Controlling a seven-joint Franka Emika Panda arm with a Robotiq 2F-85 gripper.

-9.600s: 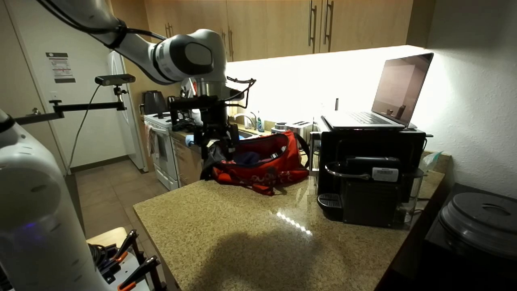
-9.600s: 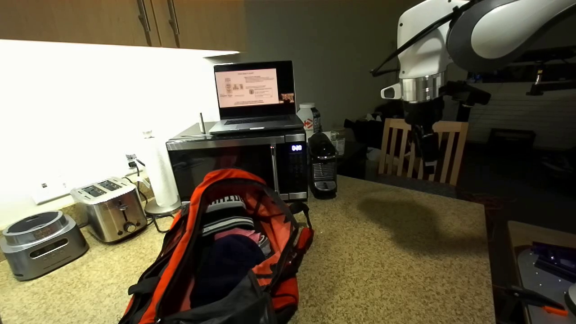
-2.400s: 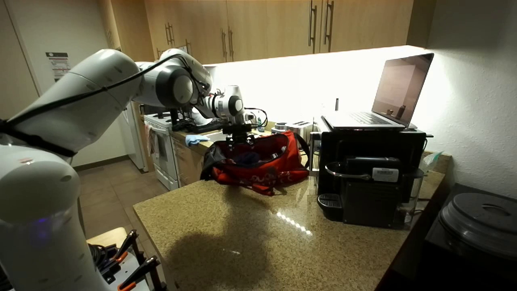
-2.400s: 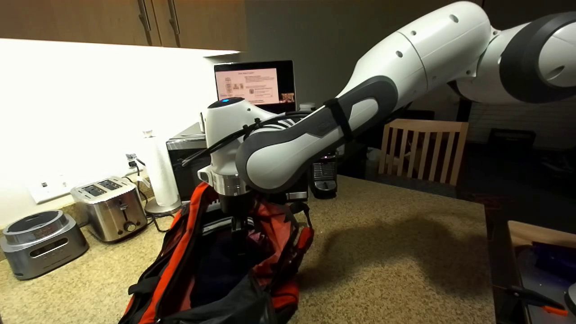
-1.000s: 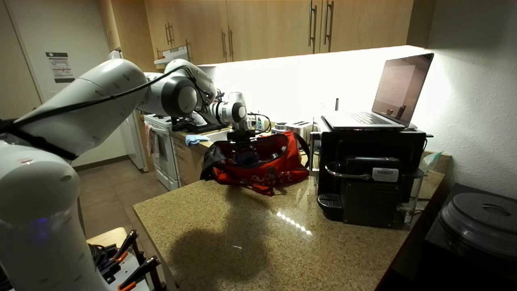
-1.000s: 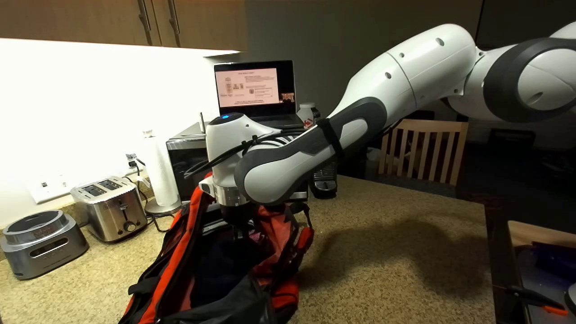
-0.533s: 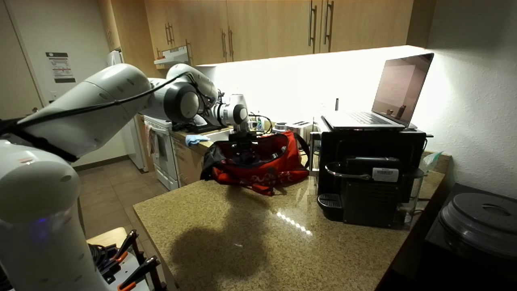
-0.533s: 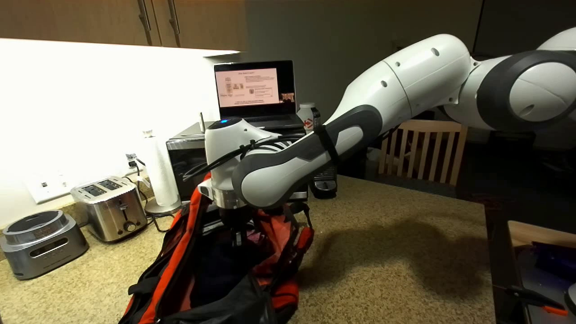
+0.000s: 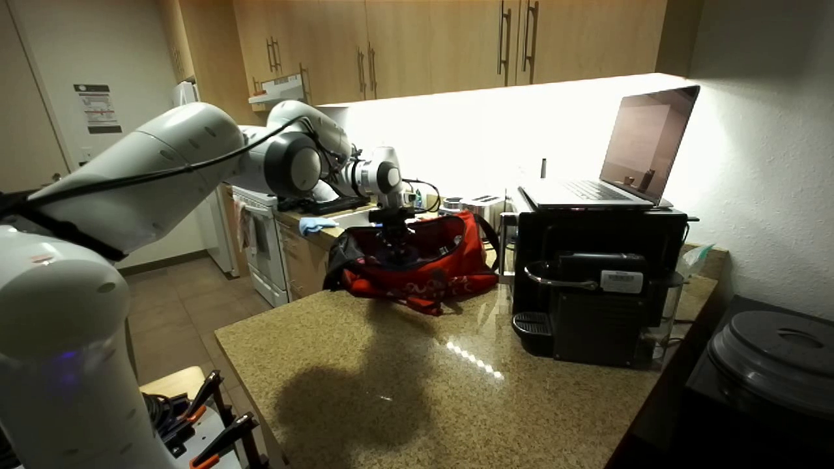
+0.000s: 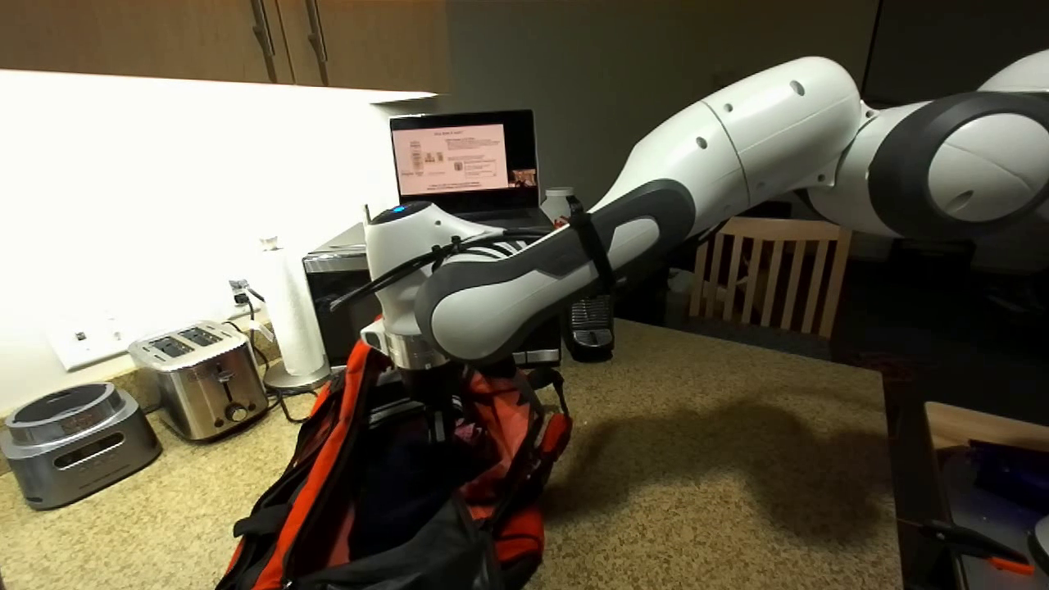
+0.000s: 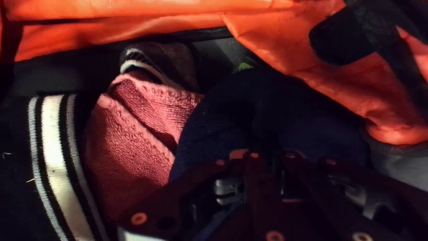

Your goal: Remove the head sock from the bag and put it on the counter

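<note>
The red bag (image 9: 449, 270) lies unzipped on the speckled counter (image 9: 326, 352) in both exterior views. Inside it, in the wrist view, is a soft, very dark navy-black cloth, the head sock (image 11: 217, 124). My gripper (image 11: 272, 154) is down in the bag with its fingers drawn together on this cloth, which bulges up on both sides and creases towards the fingertips. Deep shadow hides the pinched part itself. In an exterior view the gripper (image 10: 440, 428) reaches into the bag's opening from above, and the dark cloth (image 10: 397, 483) still lies within the bag.
Beside the head sock lie a pink terry cloth (image 11: 130, 147) and a black garment with white stripes (image 11: 55, 154). A microwave carrying a laptop (image 9: 606, 169), a coffee machine (image 9: 593, 306), a paper towel roll (image 10: 295, 319) and a toaster (image 10: 201, 381) stand around the bag.
Over the last seconds my gripper came down into the bag and its fingers closed on the dark cloth. Since half a second ago the hand has tilted and risen slightly.
</note>
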